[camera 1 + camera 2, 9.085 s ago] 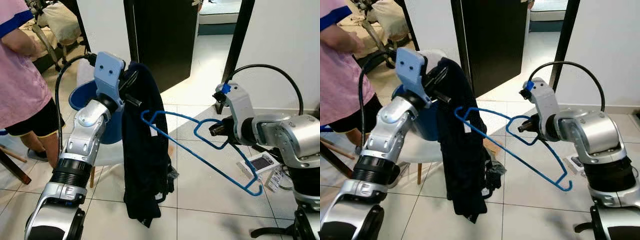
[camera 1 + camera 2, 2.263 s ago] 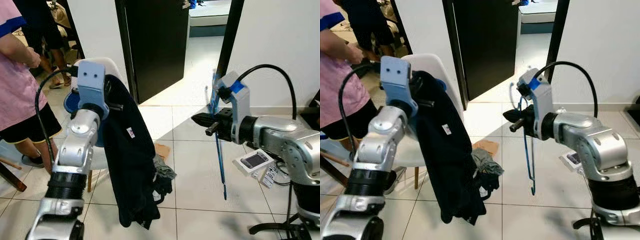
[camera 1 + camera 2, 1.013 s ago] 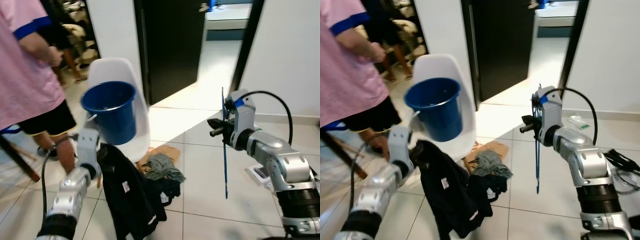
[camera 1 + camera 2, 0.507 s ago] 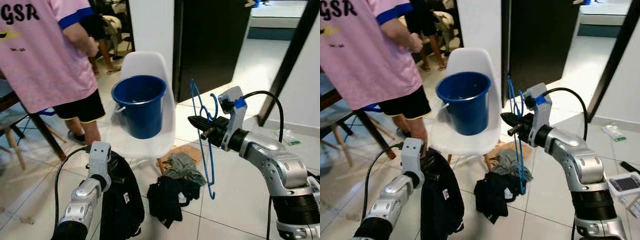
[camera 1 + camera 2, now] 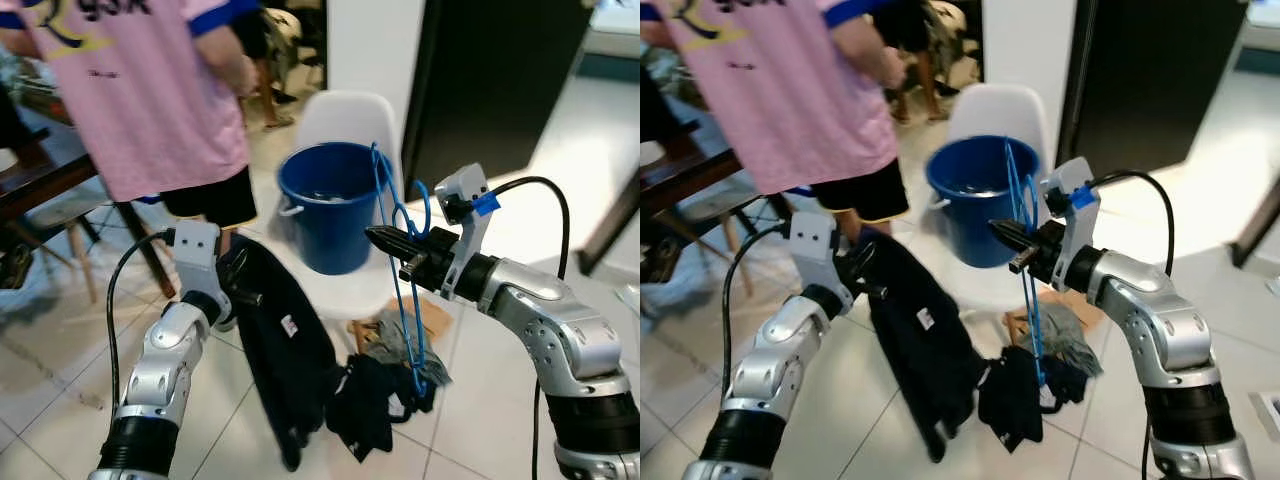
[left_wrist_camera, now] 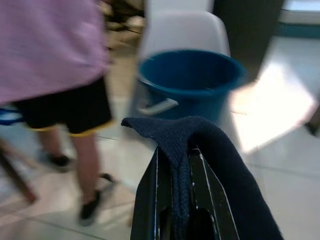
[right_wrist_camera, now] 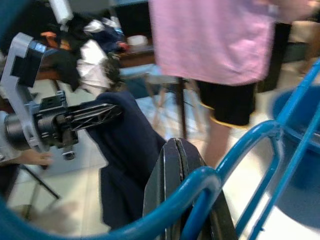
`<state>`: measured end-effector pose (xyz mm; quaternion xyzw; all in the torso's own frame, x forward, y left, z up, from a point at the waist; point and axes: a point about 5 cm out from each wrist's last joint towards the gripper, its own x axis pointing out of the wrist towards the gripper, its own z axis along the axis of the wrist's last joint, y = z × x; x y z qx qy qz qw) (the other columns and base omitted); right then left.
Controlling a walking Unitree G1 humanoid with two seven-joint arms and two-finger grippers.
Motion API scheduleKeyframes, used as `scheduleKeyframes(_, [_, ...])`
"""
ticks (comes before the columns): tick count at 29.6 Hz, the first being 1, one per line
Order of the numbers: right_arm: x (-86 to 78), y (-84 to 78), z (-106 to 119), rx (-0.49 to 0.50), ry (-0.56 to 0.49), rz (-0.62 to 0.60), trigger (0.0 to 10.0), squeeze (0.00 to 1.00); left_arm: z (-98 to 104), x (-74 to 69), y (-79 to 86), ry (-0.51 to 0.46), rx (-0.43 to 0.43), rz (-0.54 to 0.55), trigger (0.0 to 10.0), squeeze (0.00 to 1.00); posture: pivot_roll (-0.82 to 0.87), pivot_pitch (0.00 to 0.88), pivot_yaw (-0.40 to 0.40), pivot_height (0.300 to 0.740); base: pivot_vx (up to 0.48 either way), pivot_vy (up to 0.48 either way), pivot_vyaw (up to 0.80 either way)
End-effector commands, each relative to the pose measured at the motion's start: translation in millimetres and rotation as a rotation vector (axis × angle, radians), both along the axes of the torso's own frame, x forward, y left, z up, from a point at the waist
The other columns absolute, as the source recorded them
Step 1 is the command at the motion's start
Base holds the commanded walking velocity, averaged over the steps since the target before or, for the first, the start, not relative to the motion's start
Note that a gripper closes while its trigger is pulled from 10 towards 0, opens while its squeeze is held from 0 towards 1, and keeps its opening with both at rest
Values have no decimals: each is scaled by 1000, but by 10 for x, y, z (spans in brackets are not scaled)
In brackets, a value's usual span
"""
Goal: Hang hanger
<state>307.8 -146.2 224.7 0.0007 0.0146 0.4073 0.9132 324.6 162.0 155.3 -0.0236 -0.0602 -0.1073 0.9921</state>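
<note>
Right gripper [image 5: 385, 238], jaws clamped on the blue hanger [image 5: 400, 290]; at its 9 o'clock, left gripper [image 5: 243, 278] pinches a dark garment [image 5: 290, 360]. Bucket [image 5: 325, 205] on chair [image 5: 345, 115] behind.

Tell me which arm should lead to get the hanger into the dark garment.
Right, probably. The right gripper is shut on the blue hanger, free to swing toward the dark garment. The left gripper is shut on that garment, holding it up beside the hanger, so it best stays put.
</note>
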Motion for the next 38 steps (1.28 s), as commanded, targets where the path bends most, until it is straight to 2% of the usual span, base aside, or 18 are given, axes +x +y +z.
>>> scheduleKeyframes(1, [-14,-9,-24,6,0,-11,10000,0,101,-31,-8,-28,3,1,10000,0,-18,0,42,740,0,0,800])
scheduleKeyframes(10, [-42,63,-53,35,9,16,10000,0,127,-146,-100,-15,65,-18,10000,0,0,0,48,740,0,0,800])
scheduleKeyframes(19, [-144,166,-80,4,11,100,10000,0,286,-182,-185,-45,74,-18,10000,0,-2,0,51,740,0,0,800])
scheduleKeyframes(30, [-161,188,-123,-38,13,88,10000,0,401,-304,-357,-73,54,-100,10000,0,-10,0,41,740,0,0,800])
scheduleKeyframes(31, [-158,186,-139,-51,14,73,10000,0,395,-324,-373,-73,54,-108,10000,0,-10,0,41,740,0,0,575])
scheduleKeyframes(32, [-121,147,-203,-69,34,-3,10000,0,350,-370,-384,-72,68,-111,10000,0,-12,0,38,740,0,0,0])
scheduleKeyframes(33, [-121,147,-203,-69,34,-3,10000,0,350,-370,-384,-72,68,-111,10000,0,-12,0,38,740,0,0,0])
scheduleKeyframes(35, [8,-90,-430,-81,92,-248,10000,0,132,-410,-282,-27,133,-61,10000,0,-17,0,34,740,0,0,0])
scheduleKeyframes(37, [8,-90,-430,-81,92,-248,10000,0,132,-410,-282,-27,133,-61,10000,0,-17,0,34,740,0,0,0])
scheduleKeyframes(38, [60,-272,-630,-122,136,-384,10000,0,-11,-392,-176,19,129,-21,10000,0,-11,0,31,740,0,0,0])
